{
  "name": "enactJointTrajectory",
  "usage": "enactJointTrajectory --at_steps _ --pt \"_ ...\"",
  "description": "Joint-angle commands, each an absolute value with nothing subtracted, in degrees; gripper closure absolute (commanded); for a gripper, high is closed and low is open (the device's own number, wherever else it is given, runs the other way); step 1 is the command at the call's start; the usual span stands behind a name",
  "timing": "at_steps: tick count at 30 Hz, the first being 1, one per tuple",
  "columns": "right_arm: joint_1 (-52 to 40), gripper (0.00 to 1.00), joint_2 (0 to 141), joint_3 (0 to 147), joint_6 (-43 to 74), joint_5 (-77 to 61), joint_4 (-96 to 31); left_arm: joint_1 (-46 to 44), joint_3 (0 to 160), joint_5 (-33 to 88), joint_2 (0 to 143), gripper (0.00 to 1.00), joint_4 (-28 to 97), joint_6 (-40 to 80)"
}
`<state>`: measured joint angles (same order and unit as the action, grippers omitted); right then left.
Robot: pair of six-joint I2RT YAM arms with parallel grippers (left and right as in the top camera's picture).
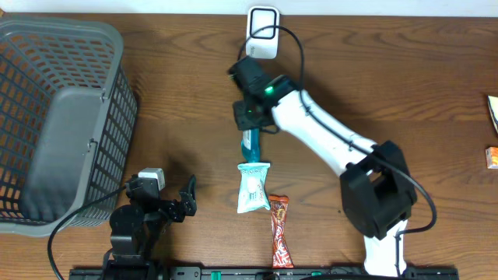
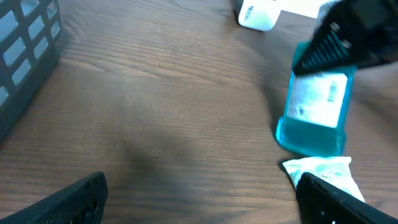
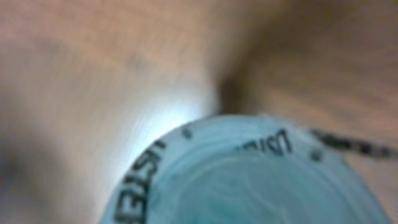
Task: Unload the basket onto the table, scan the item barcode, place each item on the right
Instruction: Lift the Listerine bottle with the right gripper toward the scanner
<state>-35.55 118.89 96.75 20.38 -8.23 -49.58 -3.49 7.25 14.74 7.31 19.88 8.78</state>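
Overhead view of a wooden table (image 1: 405,70) with two robot arms. The right arm reaches from the bottom right toward the centre. The right gripper (image 1: 249,123) is clamped on the top end of a teal bottle (image 1: 250,146). The bottle sits mid-table, between a white scanner (image 1: 263,33) at the far edge and a white packet (image 1: 253,188) just below it. Whether its base touches the table cannot be told.

The grip at the top probably leaves the white label uncovered. That label faces the left arm's side, away from the scanner, so the bottle likely needs turning and carrying up to the scanner.

The left gripper (image 1: 177,204) rests at the bottom left with its jaws spread wide, holding nothing and well clear of the work, apparently waiting.

A red bar (image 1: 279,231) lies beside the packet. A grey basket (image 1: 117,47) stands at the left, perhaps for scanned goods. The right wrist view is a blurred close-up of the bottle's end.
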Motion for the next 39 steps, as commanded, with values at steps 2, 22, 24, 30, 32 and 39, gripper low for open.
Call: enactJointTrajectory --at_steps 2,22,24,30,32,39 --pt "-30.39 0.99 118.69 96.01 3.68 -39.86 -52.29 -3.66 6.96 15.00 7.09 0.04 20.99 8.84" --pt "-21.17 0.99 118.69 95.98 -32.29 -71.33 -73.95 -3.68 6.96 14.98 7.09 0.04 20.99 8.84" --pt "-20.99 0.99 118.69 95.98 -37.91 -74.65 -78.35 -3.66 6.96 14.98 7.09 0.04 20.99 8.84" --pt "-20.97 0.99 118.69 95.98 -51.16 -75.59 -91.64 -3.66 6.96 15.00 7.09 0.04 21.02 8.84" --pt "-20.93 0.99 118.69 96.01 -55.29 -75.66 -95.98 -3.68 6.96 15.00 7.09 0.04 20.99 8.84" --pt "-20.93 0.99 118.69 95.92 -54.61 -75.79 -97.54 -3.68 6.96 14.98 7.09 0.04 20.99 8.84"
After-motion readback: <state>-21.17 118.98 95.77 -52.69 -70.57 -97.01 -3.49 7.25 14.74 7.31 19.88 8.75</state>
